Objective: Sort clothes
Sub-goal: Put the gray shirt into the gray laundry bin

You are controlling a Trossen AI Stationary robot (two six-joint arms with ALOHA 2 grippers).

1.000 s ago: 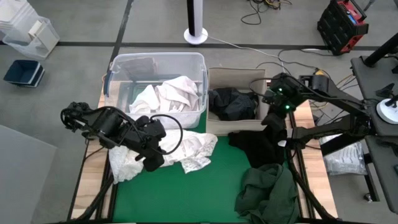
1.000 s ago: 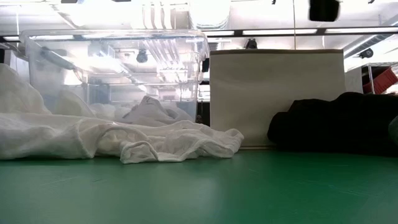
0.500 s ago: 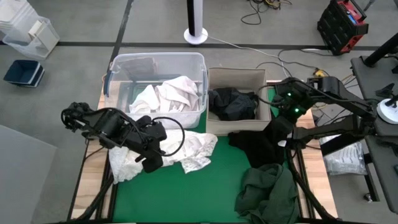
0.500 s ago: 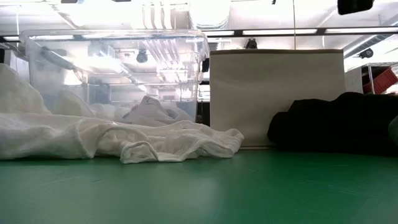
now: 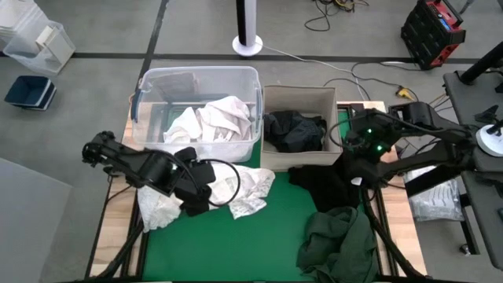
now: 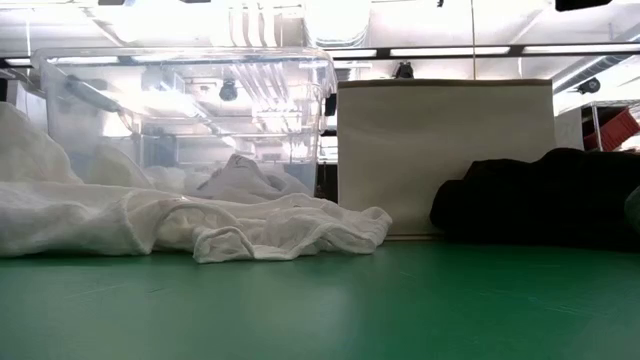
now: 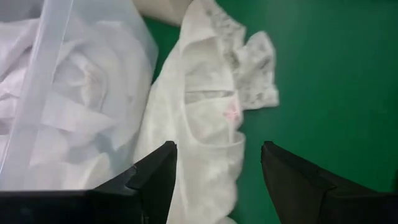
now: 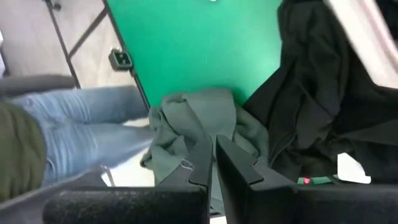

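A white garment (image 5: 244, 189) lies crumpled on the green mat (image 5: 259, 244), at its left. My left gripper (image 5: 196, 206) hangs open over it, and the cloth (image 7: 211, 118) shows between and beyond the two fingers. Whether they touch it, I cannot tell. A black garment (image 5: 326, 185) and a dark green one (image 5: 338, 244) lie on the right. My right gripper (image 8: 213, 163) is shut and sits above the black garment (image 8: 317, 106), clear of it. More white clothes (image 5: 212, 122) fill the clear bin (image 5: 196, 79). Black clothes (image 5: 292, 132) lie in the tan box (image 5: 299, 96).
The clear bin and the tan box stand side by side along the far edge of the mat. Bare green mat shows at the near middle (image 6: 330, 310). A person in jeans (image 8: 68, 134) stands beside the table's near right corner.
My right gripper has swung from over the tan box's right end toward the table's near and right edges, and now sits above the black garment. My left gripper has shifted slightly toward the right, over the white garment. The clothes have stayed where they were.
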